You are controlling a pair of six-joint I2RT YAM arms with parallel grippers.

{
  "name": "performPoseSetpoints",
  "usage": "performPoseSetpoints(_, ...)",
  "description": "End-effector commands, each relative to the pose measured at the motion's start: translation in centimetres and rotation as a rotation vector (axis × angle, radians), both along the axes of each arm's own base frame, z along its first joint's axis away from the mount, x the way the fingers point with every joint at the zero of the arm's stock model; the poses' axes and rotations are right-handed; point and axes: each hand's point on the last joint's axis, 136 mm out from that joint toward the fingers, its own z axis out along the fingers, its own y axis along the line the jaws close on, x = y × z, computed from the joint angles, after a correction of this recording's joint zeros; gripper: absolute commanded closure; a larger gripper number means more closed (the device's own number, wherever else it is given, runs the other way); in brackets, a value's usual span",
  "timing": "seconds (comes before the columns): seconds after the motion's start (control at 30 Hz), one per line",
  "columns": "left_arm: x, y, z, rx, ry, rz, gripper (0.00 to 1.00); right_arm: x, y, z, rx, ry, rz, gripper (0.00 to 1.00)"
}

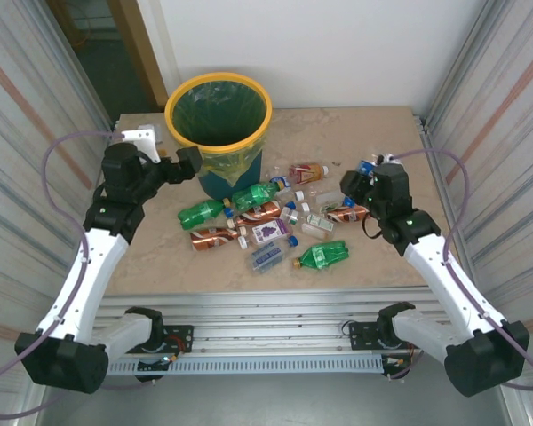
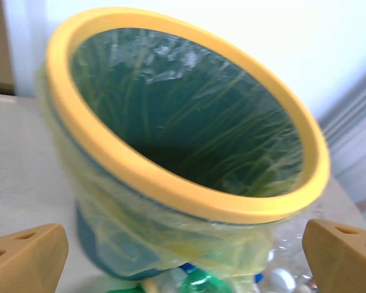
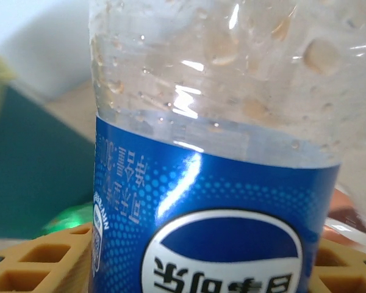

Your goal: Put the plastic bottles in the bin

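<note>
The right gripper (image 1: 366, 180) is clamping a clear, blue-labelled bottle (image 3: 213, 152), well apart from the bin (image 1: 218, 82); it should be passing it to the left gripper before releasing; the left gripper (image 1: 188, 160) is hanging open beside the bin.

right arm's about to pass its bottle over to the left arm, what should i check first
1. Right hand closed on the blue-label bottle: ok.
2. Bin upright, mouth unobstructed: ok.
3. Room inside the bin: ok, the liner looks empty in the left wrist view.
4. Left hand open and empty near the bin: ok, ready to take the bottle.
5. Held bottle lifted clear of the loose bottles: cannot tell.
</note>
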Motion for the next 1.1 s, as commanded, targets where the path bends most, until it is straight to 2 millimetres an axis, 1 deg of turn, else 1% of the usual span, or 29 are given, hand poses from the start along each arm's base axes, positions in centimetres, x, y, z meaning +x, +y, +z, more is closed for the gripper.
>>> performPoseSetpoints(0.0,-0.3,-3.8,3.4,-0.111,-0.067,-0.180,0.01,1.0,4.5,5.3,-0.050,-0.206,0.196,0.73)
performPoseSetpoints(0.17,-0.9,-8.7,5.3,-0.143,-0.091,-0.362,0.01,1.0,9.8,8.1,-0.096,-0.333,0.378,0.73)
performPoseSetpoints(0.3,-1.7,-12.3,6.7,-0.159,-0.104,-0.501,0.01,0.8,13.5,9.4,-0.112,-0.398,0.494,0.73)
performPoseSetpoints(0.37,-2.1,-13.6,7.3,-0.166,-0.103,-0.554,0.01,0.7,15.0,10.0,-0.110,-0.426,0.542,0.73)
performPoseSetpoints(0.5,-2.6,-15.7,7.7,-0.177,-0.085,-0.634,0.01,0.4,18.0,11.4,-0.106,-0.486,0.632,0.72)
performPoseSetpoints(0.6,-2.7,-16.8,7.8,-0.184,-0.072,-0.673,0.02,-0.1,20.1,12.2,-0.115,-0.525,0.694,0.72)
performPoseSetpoints(0.7,-2.8,-17.5,7.8,-0.198,-0.056,-0.703,0.04,-0.5,22.0,12.8,-0.130,-0.552,0.742,0.72)
performPoseSetpoints(0.87,-3.1,-17.8,7.8,-0.217,-0.048,-0.724,0.09,-1.1,24.1,13.6,-0.127,-0.582,0.795,0.72)
performPoseSetpoints(0.97,-3.2,-17.6,7.6,-0.220,-0.044,-0.719,0.16,-1.5,25.0,14.1,-0.112,-0.601,0.819,0.71)
performPoseSetpoints(1.03,-3.2,-17.6,7.5,-0.221,-0.041,-0.715,0.23,-1.8,25.5,14.3,-0.106,-0.610,0.833,0.71)
performPoseSetpoints(1.07,-3.3,-17.6,7.4,-0.224,-0.038,-0.714,0.28,-1.9,25.7,14.4,-0.106,-0.613,0.838,0.70)
